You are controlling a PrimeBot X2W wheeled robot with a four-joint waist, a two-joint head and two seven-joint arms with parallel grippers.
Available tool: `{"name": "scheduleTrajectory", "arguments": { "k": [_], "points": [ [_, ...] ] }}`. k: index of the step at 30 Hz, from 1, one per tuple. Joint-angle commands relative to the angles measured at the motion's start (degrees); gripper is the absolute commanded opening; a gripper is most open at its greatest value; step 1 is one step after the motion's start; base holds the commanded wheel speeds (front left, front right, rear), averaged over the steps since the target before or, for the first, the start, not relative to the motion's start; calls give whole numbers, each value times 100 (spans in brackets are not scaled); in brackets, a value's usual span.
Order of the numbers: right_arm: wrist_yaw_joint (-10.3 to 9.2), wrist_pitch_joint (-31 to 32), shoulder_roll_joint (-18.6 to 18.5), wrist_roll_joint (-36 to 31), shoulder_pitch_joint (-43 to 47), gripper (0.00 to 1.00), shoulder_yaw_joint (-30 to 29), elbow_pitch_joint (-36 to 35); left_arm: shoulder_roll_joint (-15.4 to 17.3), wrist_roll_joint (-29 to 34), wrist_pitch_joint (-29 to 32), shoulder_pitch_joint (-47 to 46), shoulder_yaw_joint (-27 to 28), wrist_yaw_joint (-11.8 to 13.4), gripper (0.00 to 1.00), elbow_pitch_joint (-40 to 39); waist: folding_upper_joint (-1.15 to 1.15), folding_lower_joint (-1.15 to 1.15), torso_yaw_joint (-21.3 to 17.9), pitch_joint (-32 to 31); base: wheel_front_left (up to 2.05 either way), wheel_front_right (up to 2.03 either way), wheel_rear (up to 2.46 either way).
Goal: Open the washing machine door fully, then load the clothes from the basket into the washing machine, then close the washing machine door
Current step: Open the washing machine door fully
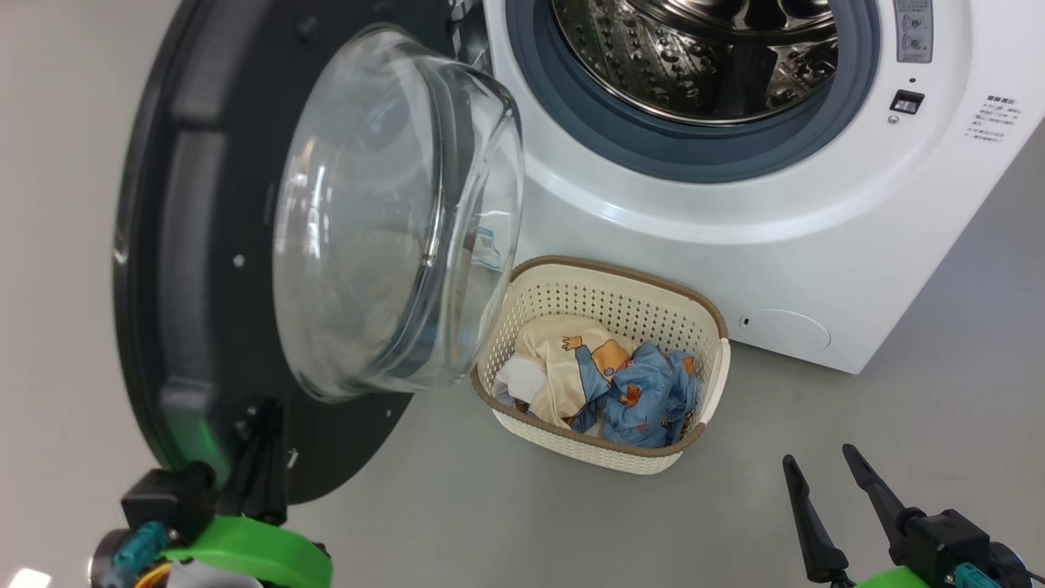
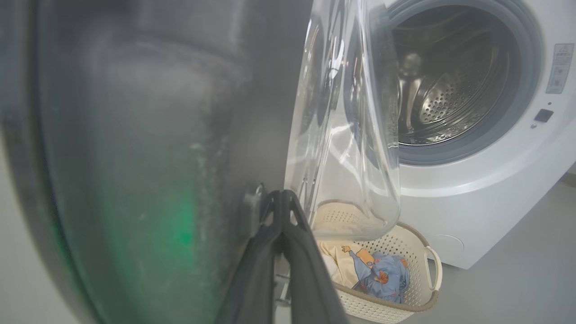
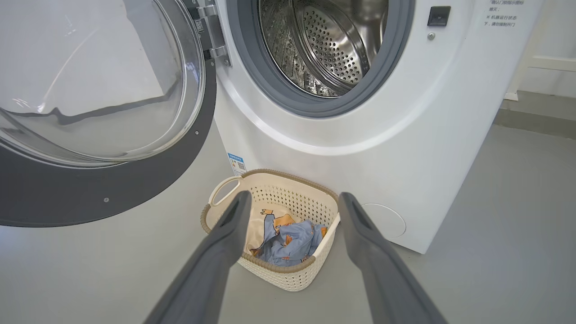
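The washing machine (image 1: 735, 245) stands with its steel drum (image 1: 702, 49) exposed. Its door (image 1: 163, 245) hangs swung out to the left, glass bowl (image 1: 392, 220) facing me. My left gripper (image 1: 263, 420) is shut, its tips resting against the door's inner black face low down, as the left wrist view shows (image 2: 281, 198). The basket (image 1: 620, 273) sits on the floor before the machine, holding the clothes (image 1: 612, 376), blue and cream. My right gripper (image 1: 824, 474) is open and empty, short of the basket. In the right wrist view its open fingers (image 3: 243, 207) frame the basket (image 3: 279, 274).
A round filter cap (image 1: 784, 331) sits low on the machine's front, right of the basket. Grey floor (image 1: 898, 408) spreads to the right and in front. A grey-brown baseboard (image 3: 540, 63) runs along the wall beyond the machine.
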Motion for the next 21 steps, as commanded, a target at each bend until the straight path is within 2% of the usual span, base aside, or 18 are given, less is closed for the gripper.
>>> {"name": "scheduleTrajectory", "arguments": {
  "k": [1, 21],
  "points": [
    [8, -69, -93, 47, -160, 100, 186, -109, 230, -46, -79, -365, 350, 23, 0, -42, 0, 0, -21, 20, 0, 0, 0],
    [8, -69, -193, -26, -213, 100, 251, -170, 284, -260, -295, -758, 1268, -65, 0, 1047, 0, 0, -25, 169, 0, 0, 0]
  ]
}}
